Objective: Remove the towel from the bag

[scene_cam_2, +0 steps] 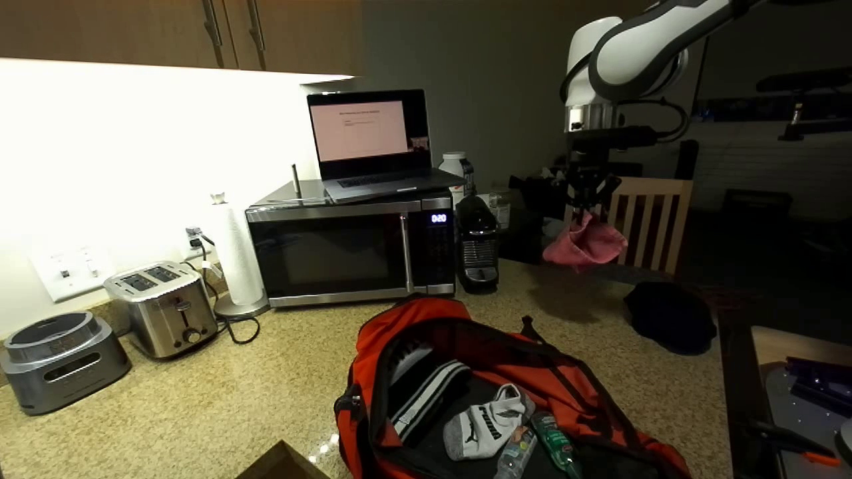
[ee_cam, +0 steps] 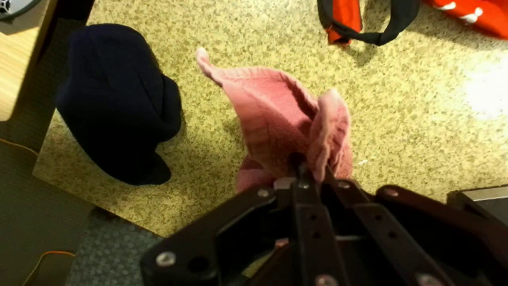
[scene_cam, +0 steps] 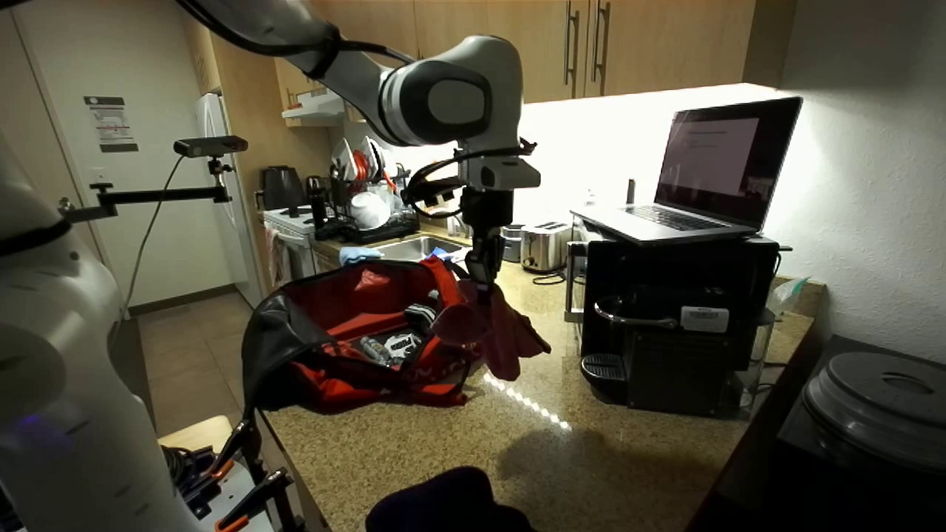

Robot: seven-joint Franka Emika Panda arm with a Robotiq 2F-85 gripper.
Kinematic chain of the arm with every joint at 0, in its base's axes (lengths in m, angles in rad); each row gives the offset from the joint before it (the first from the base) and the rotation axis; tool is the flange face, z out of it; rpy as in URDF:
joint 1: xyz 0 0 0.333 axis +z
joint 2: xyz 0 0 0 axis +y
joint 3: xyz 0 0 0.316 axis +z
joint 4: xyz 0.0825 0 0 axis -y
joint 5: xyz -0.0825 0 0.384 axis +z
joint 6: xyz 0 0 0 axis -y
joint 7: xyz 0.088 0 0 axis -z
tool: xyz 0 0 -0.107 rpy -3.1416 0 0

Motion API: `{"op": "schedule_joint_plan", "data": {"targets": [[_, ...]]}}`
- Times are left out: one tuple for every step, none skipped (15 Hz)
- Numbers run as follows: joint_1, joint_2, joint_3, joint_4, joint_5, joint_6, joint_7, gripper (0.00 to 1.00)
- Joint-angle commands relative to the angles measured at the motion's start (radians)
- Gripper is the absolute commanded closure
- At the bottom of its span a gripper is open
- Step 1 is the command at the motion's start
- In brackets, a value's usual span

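The towel (ee_cam: 274,119), pinkish red and crumpled, is pinched in my gripper (ee_cam: 311,171), which is shut on it. In an exterior view the towel (scene_cam_2: 586,243) hangs in the air above the counter, apart from the bag. Seen from another side, the gripper (scene_cam: 484,292) and towel (scene_cam: 506,336) cover part of the bag's edge. The red bag (scene_cam: 355,393) with black trim lies open on the counter. Its mouth shows in both exterior views, with its red rim (scene_cam_2: 416,311) nearest the microwave. Only a strap end and a red corner (ee_cam: 486,16) appear in the wrist view.
Inside the bag are a white sock (scene_cam_2: 476,429), a striped black item (scene_cam_2: 429,392) and bottles (scene_cam_2: 556,442). A dark cloth lump (ee_cam: 115,103) lies by the counter's edge. A microwave (scene_cam_2: 353,259) bearing a laptop (scene_cam_2: 379,176) and a coffee machine (scene_cam_2: 478,256) stand along the wall.
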Motion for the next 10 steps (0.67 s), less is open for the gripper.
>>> {"op": "schedule_joint_plan", "data": {"targets": [[-0.01, -0.006, -0.009, -0.003, -0.032, 0.008, 0.019, 0.97], [-0.009, -0.008, -0.012, -0.006, -0.032, 0.014, 0.016, 0.97], [-0.007, -0.015, -0.016, -0.013, -0.023, 0.024, -0.004, 0.97], [-0.005, -0.018, -0.019, -0.02, -0.016, 0.034, -0.021, 0.97], [-0.006, -0.022, -0.021, -0.027, -0.015, 0.041, -0.029, 0.97], [-0.007, -0.024, -0.023, -0.032, -0.014, 0.044, -0.039, 0.97], [-0.008, -0.027, -0.025, -0.037, -0.015, 0.046, -0.047, 0.97], [-0.009, -0.031, -0.028, -0.042, -0.019, 0.046, -0.06, 0.97], [-0.01, -0.035, -0.03, -0.048, -0.023, 0.046, -0.074, 0.97], [-0.012, -0.038, -0.034, -0.053, -0.024, 0.043, -0.09, 0.97]]}}
